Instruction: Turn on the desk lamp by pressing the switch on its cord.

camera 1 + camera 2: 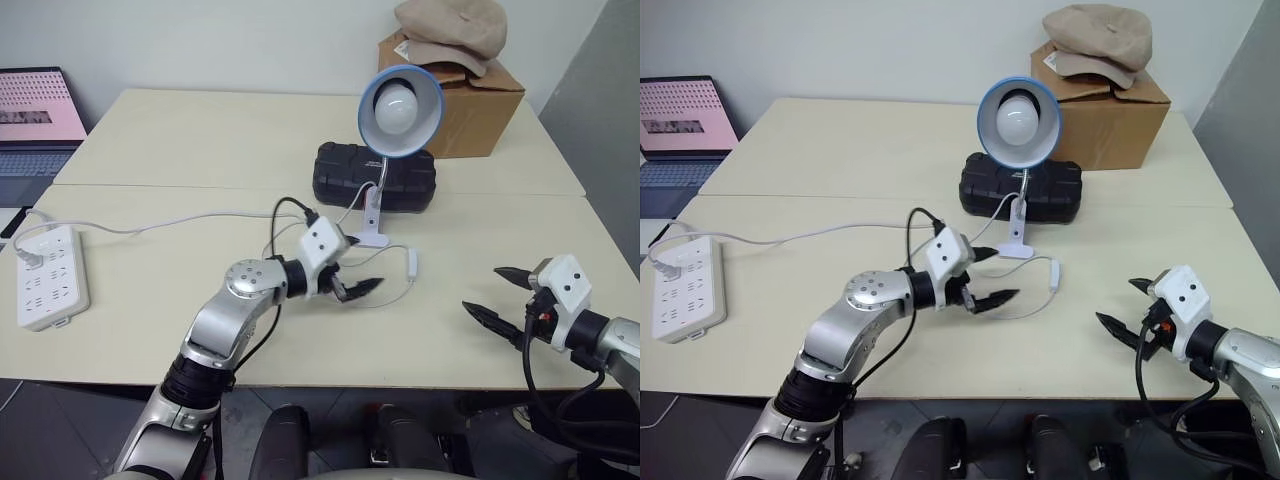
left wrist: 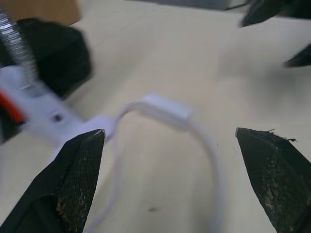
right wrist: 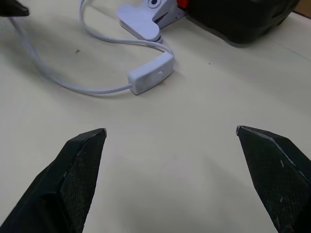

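Lying flat on table: slim white oblong switch [image 3: 151, 74]; both pincers wide open, empty.

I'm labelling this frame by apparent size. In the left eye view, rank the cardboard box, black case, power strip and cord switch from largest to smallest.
1. cardboard box
2. black case, close to the box
3. power strip, nearer the camera
4. switch

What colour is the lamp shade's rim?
Blue, on the desk lamp; clearest in the left eye view.
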### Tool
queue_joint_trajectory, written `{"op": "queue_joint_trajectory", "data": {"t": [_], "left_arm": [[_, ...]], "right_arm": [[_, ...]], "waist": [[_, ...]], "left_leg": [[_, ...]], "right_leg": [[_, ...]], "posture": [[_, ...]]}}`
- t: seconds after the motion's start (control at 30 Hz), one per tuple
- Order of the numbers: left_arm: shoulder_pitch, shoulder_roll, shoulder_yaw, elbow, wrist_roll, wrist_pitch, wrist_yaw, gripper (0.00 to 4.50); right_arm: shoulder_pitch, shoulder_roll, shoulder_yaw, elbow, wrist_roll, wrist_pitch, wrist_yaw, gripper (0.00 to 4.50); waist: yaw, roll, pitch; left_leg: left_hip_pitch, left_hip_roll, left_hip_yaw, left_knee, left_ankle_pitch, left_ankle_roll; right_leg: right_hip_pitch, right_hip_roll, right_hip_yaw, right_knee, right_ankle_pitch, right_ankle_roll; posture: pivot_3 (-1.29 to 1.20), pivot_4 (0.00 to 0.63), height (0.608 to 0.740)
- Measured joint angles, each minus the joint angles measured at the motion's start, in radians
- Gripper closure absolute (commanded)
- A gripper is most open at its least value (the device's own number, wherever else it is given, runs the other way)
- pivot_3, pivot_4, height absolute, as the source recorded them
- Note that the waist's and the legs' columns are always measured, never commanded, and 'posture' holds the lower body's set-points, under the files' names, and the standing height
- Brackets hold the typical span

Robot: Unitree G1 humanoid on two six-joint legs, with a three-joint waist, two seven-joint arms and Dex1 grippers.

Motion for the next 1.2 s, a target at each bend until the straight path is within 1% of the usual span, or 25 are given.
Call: {"op": "queue_joint_trajectory", "data": {"t": [0.17, 0.27, 0.37, 0.43, 0.53, 0.63, 0.77, 0.87, 0.93, 0.97, 1.13, 1.2], "left_arm": [[-0.01, -0.056, -0.088, 0.018, 0.036, 0.058, 0.054, 0.02], [-0.037, -0.109, -0.159, 0.086, 0.094, 0.051, 0.101, 0.02], [-0.071, -0.188, -0.198, 0.211, 0.16, 0.021, 0.174, 0.02], [-0.087, -0.229, -0.199, 0.284, 0.186, -0.001, 0.218, 0.02], [-0.115, -0.249, -0.199, 0.353, 0.215, -0.037, 0.249, 0.02], [-0.137, -0.29, -0.173, 0.432, 0.228, -0.065, 0.287, 0.02], [-0.143, -0.324, -0.145, 0.487, 0.228, -0.084, 0.305, 0.02], [-0.143, -0.332, -0.132, 0.5, 0.228, -0.094, 0.304, 0.45], [-0.143, -0.337, -0.127, 0.51, 0.228, -0.1, 0.303, 0.89], [-0.143, -0.339, -0.127, 0.512, 0.228, -0.101, 0.302, 1.18], [-0.143, -0.343, -0.126, 0.524, 0.229, -0.118, 0.301, 2.27], [-0.143, -0.343, -0.126, 0.53, 0.23, -0.123, 0.301, 2.79]], "right_arm": [[0.003, 0.0, -0.004, 0.0, 0.007, 0.004, 0.002, 0.0], [0.0, -0.003, -0.006, 0.0, 0.008, 0.009, 0.001, 0.0], [-0.003, -0.003, -0.005, 0.0, 0.008, 0.01, 0.0, 0.0], [-0.002, -0.003, -0.005, 0.0, 0.008, 0.012, 0.0, 0.0], [-0.002, -0.003, -0.005, 0.0, 0.008, 0.013, -0.001, 0.0], [-0.005, -0.003, -0.005, 0.0, 0.008, 0.015, -0.004, 0.0], [-0.008, -0.003, -0.005, -0.001, 0.009, 0.015, -0.01, 0.0], [-0.009, -0.003, -0.005, -0.001, 0.009, 0.015, -0.01, 0.0], [-0.009, -0.003, -0.004, -0.001, 0.009, 0.015, -0.01, 0.0], [-0.009, -0.003, -0.003, -0.001, 0.009, 0.015, -0.01, 0.0], [-0.01, -0.003, 0.005, 0.0, 0.009, 0.011, -0.01, 0.0], [-0.01, -0.003, 0.006, 0.0, 0.009, 0.009, -0.01, 0.0]], "waist": [[0.0, 0.0, 0.0], [0.001, 0.0, 0.0], [0.002, 0.0, 0.0], [0.0, 0.0, 0.0], [0.0, 0.0, 0.0], [0.0, 0.0, 0.0], [0.0, 0.0, 0.0], [0.0, 0.0, 0.0], [0.0, 0.0, 0.0], [0.0, 0.0, 0.0], [0.0, 0.0, 0.0], [0.0, 0.0, 0.0]], "left_leg": [[0.0, -0.001, 0.0, 0.0, 0.001, 0.001], [-0.001, -0.002, 0.0, 0.0, 0.001, 0.001], [-0.001, -0.002, 0.0, 0.0, 0.001, 0.001], [-0.001, -0.002, -0.001, 0.0, 0.001, 0.001], [-0.001, -0.001, -0.001, 0.0, 0.001, 0.001], [-0.001, -0.002, -0.001, 0.0, 0.001, 0.001], [-0.001, -0.002, -0.001, 0.0, 0.001, 0.001], [-0.001, -0.002, -0.001, 0.0, 0.001, 0.001], [-0.001, -0.002, -0.001, 0.0, 0.001, 0.001], [-0.001, -0.002, -0.001, 0.0, 0.001, 0.001], [-0.001, -0.002, -0.001, 0.0, 0.001, 0.001], [-0.001, -0.002, -0.001, 0.0, 0.001, 0.001]], "right_leg": [[0.0, 0.0, 0.001, 0.0, 0.001, 0.001], [0.0, 0.0, 0.001, -0.001, 0.001, 0.001], [0.0, 0.0, 0.001, -0.001, 0.001, 0.001], [0.0, 0.0, 0.001, -0.001, 0.001, 0.001], [0.0, 0.001, 0.001, -0.001, 0.001, 0.001], [0.0, 0.0, 0.001, -0.001, 0.001, 0.001], [0.0, 0.0, 0.001, -0.001, 0.001, 0.001], [0.0, 0.0, 0.001, -0.001, 0.001, 0.001], [0.0, 0.0, 0.001, -0.001, 0.001, 0.001], [0.0, 0.0, 0.001, -0.001, 0.001, 0.001], [0.0, 0.0, 0.001, -0.001, 0.001, 0.001], [0.0, 0.0, 0.001, -0.001, 0.001, 0.001]], "posture": [[0.0, 0.15, 0.74], [0.0, 0.15, 0.74], [0.0, 0.15, 0.74], [0.0, 0.15, 0.74], [0.0, 0.15, 0.74], [0.0, 0.15, 0.74], [0.0, 0.15, 0.74], [0.0, 0.15, 0.74], [0.0, 0.15, 0.74], [0.0, 0.15, 0.74], [0.0, 0.15, 0.74], [0.0, 0.15, 0.74]]}}
